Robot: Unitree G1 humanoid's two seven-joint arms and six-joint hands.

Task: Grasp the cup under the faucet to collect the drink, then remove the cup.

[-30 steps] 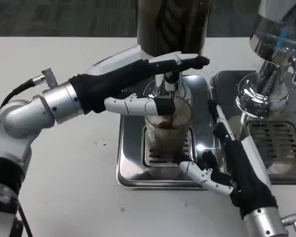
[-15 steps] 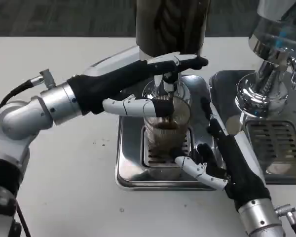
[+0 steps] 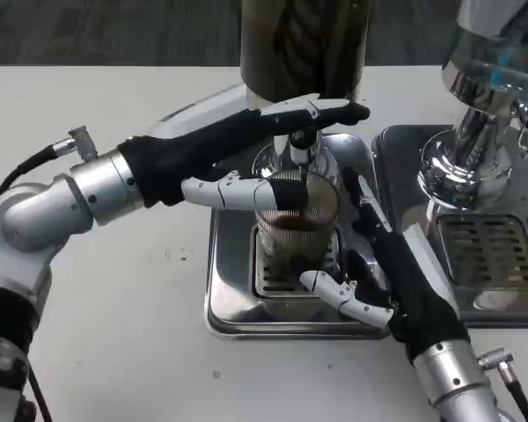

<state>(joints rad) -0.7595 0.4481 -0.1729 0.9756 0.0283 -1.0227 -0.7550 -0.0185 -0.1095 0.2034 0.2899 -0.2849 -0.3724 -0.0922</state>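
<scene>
Ribbed clear glass cup (image 3: 292, 230) is sitting at frame centre on the slotted grate of the shiny steel drip tray (image 3: 231, 290), directly under the chrome faucet spout (image 3: 300, 148). Dark brown drink is showing inside it, filling roughly the lower part.

Left hand (image 3: 246, 145) is reaching in from the left of the frame. Its upper fingers (image 3: 321, 111) are lying stretched out flat over the faucet area, at the base of the dark cylindrical dispenser tank (image 3: 304, 44) at top centre; cannot tell whether they are pressing a lever. Its lower finger (image 3: 238, 189), white with a black tip, is held above the cup's upper rim on the left side, not touching the glass. The hand is not wrapping the cup; fingers are spread, nothing is sitting in the grasp.

Right hand (image 3: 392, 272) is coming in from the lower right. Fingers are apart and holding nothing: one long finger (image 3: 367, 204) is pointing up along the cup's right side, close beside the glass, contact unclear; the lower white finger (image 3: 339, 294) is resting low over the tray just in front of the cup's base.

A second chrome dispenser (image 3: 475, 132) with its own grate is standing at the right edge. Everything is sitting on the white table (image 3: 114, 334).
</scene>
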